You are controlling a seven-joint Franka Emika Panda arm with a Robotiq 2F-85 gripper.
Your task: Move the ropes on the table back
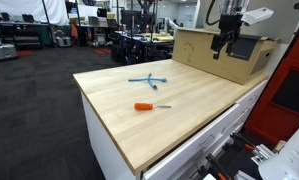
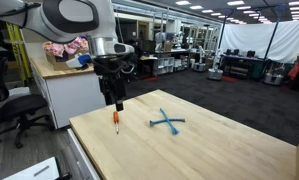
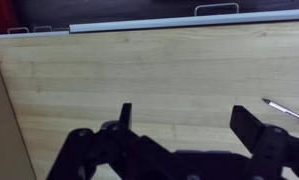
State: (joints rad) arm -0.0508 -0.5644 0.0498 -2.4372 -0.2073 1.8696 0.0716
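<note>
ropes (image 1: 147,78) lie crossed in an x toward the far part of the table (image 1: 189,125), well apart from the gripper (image 2: 118,103), which hangs above the wood with fingers spread wide and nothing between them. the wrist view shows bare board and the tip of the orange-handled screwdriver (image 3: 284,110) (no cords there). the reach should probably clear the screwdriver, centre over the crossing, then drop low enough to catch both cords.
</note>
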